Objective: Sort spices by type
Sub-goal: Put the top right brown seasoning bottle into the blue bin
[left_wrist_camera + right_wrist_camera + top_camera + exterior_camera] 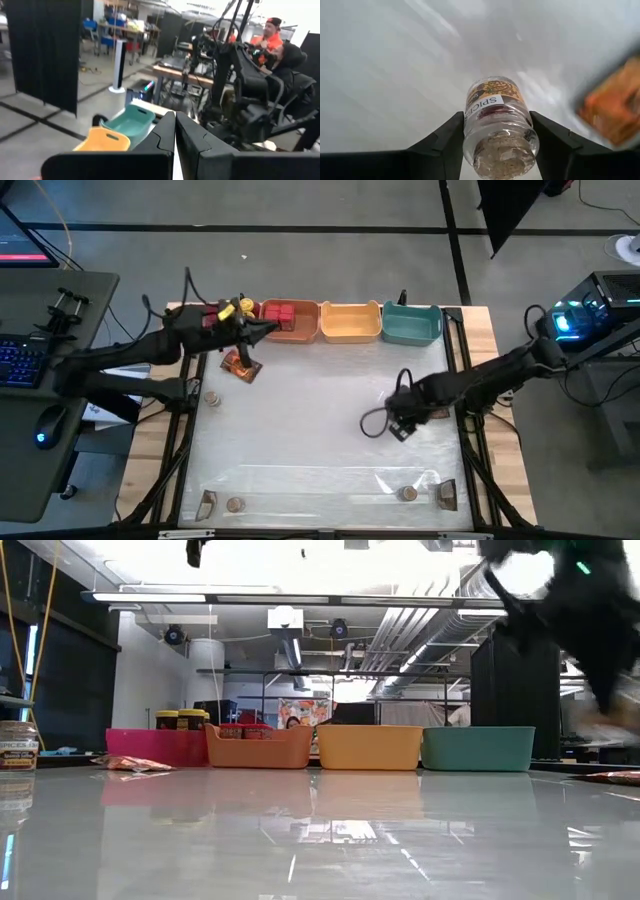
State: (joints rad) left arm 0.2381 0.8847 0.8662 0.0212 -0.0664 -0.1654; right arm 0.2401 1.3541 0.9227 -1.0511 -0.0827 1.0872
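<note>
- The right gripper (400,427) hangs over the white mat (320,450) on the table's right half. In the right wrist view a grey-brown-lidded jar (497,127) hangs upright between the two dark fingers (442,145). The fingers flank the glass closely, and they already press on it.
- A blurred orange-brown packet (612,102) lies near that jar.
- The left gripper (268,328) is at the back left, near the orange bin (300,330), its fingers pressed together and empty.
- Along the back edge stand the pink bin (155,748), the orange bin, the yellow bin (351,323) and the teal bin (412,325).
- Yellow-lidded jars (180,720) sit in the pink bin; red boxes (278,313) sit in the orange bin.
- Another foil packet (241,366) lies on the mat before the pink bin.
- More jars (236,504) and packets (446,496) sit along the front edge.
</note>
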